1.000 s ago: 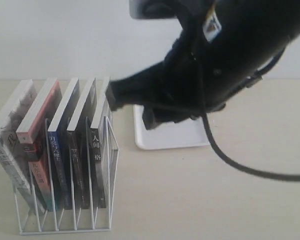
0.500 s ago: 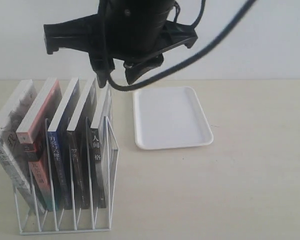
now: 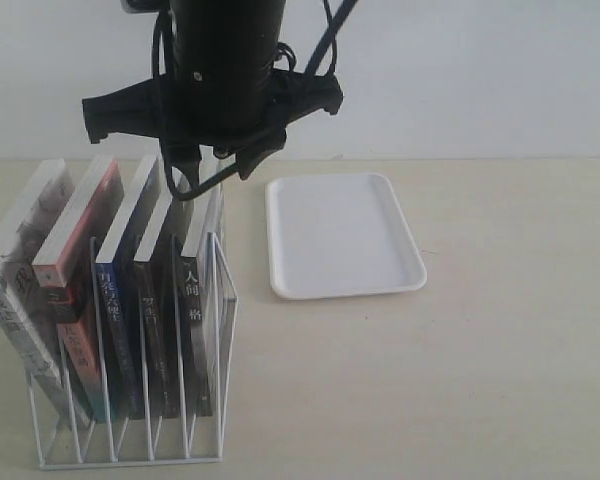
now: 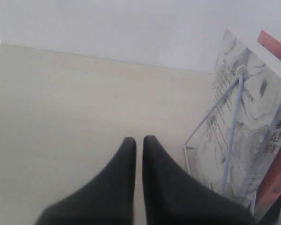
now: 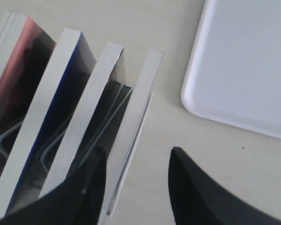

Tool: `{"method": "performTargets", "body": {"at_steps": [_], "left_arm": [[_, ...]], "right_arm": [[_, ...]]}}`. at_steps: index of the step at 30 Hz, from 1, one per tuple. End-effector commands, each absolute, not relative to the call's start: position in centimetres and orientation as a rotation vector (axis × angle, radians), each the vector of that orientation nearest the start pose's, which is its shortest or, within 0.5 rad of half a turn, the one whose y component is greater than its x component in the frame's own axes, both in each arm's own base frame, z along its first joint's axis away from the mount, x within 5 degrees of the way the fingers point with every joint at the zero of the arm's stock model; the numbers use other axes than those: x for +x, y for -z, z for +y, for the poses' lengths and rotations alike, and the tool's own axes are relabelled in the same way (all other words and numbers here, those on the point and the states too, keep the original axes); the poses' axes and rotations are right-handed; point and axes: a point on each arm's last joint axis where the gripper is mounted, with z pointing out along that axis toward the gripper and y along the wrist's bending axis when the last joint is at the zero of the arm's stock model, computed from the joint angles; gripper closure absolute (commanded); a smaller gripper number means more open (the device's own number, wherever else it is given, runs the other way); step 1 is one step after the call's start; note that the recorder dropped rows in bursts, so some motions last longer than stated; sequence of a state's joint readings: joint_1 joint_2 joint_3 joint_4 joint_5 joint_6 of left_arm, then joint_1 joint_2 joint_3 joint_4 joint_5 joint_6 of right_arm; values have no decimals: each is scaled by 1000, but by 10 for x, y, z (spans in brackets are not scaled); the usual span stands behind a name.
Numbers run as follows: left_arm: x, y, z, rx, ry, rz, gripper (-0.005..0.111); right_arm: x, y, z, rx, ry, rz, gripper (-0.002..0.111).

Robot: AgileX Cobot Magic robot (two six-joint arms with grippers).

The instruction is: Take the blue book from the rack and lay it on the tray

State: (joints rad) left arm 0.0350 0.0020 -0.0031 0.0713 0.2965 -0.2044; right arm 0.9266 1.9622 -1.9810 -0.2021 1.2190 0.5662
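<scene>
The right pincer [image 3: 210, 168] hangs partly open above the rack [image 3: 130, 460], probably to straddle the blue book [image 3: 115, 320]. The left pincer [image 4: 138, 140] is clenched and empty.

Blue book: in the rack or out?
In: the blue book leans in a rack slot, between a red-spined book and a black-spined book.

blue book [image 3: 113, 310]: leaning, third from left in rack [image 3: 228, 370] | tray [image 3: 345, 235]: white, flat, beside rack
</scene>
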Motion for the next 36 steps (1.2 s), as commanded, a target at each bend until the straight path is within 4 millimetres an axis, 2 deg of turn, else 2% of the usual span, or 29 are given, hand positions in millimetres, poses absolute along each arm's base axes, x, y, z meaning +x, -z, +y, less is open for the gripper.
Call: {"method": "performTargets", "body": {"at_steps": [1, 10, 16, 20, 22, 23, 25, 27, 29, 34, 36], "left_arm": [[54, -186, 4, -163, 45, 1771, 102], [54, -186, 4, -163, 45, 1771, 102], [54, -186, 4, -163, 45, 1771, 102], [54, -186, 4, -163, 45, 1771, 102], [54, -186, 4, -163, 45, 1771, 102], [54, -186, 4, -163, 45, 1771, 102], [54, -186, 4, -163, 45, 1771, 102], [54, -186, 4, -163, 45, 1771, 102], [54, -186, 4, -163, 45, 1771, 102], [54, -186, 4, -163, 45, 1771, 102], [54, -186, 4, -163, 45, 1771, 102]], "right_arm": [[273, -338, 334, -492, -211, 2606, 67], [274, -334, 337, -474, -222, 2625, 67], [278, -312, 346, -488, -195, 2671, 67], [280, -307, 347, -491, -185, 2675, 68], [280, -307, 347, -491, -185, 2675, 80], [280, -307, 347, -491, -183, 2676, 94], [280, -307, 347, -488, -184, 2677, 108], [279, -307, 347, -488, -180, 2680, 108], [277, -311, 349, -488, -189, 2669, 108], [269, -347, 360, -478, -272, 2546, 108], [267, -354, 361, -474, -300, 2531, 108]]}}
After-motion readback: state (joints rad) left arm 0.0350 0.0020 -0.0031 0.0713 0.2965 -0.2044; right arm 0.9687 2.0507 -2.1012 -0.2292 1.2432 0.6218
